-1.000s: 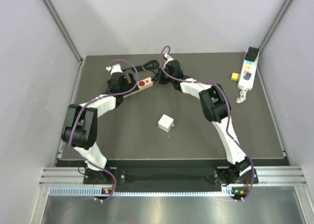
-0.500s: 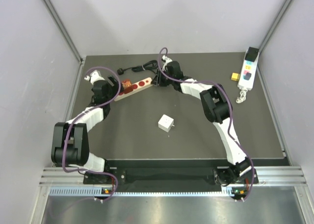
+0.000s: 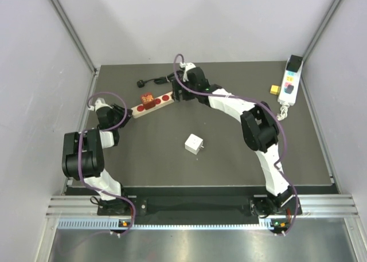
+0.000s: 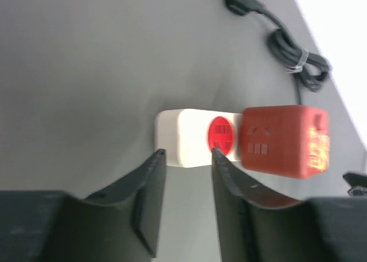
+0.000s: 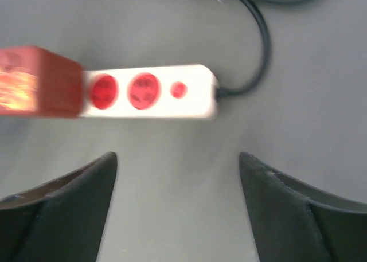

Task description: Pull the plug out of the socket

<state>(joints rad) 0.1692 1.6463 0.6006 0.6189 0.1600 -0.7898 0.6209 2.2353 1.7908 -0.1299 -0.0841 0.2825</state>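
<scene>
- Red plug [image 4: 284, 139] sits seated in the power strip [image 3: 152, 103], on the second outlet from the strip's left end; no gap shows between plug and strip; by my reading the pull is not yet done
- Strip lies flat on the counter [image 3: 229, 159], toward the far side, angled; its black cable [image 5: 261, 50] runs off the right end
- Left end effector [image 4: 187, 159]: jaws partly apart, nothing between them; the tips hang by the strip's left end, just short of the plug; contact with the strip I cannot tell
- Right end effector [image 5: 178, 159]: jaws spread wide, holding nothing; it hovers over the strip's right end, clear of it
- Left to do, as I judge: brace the strip, grip the plug, draw it out
- White cube plug [image 3: 194, 143] lies loose mid-counter, well apart
</scene>
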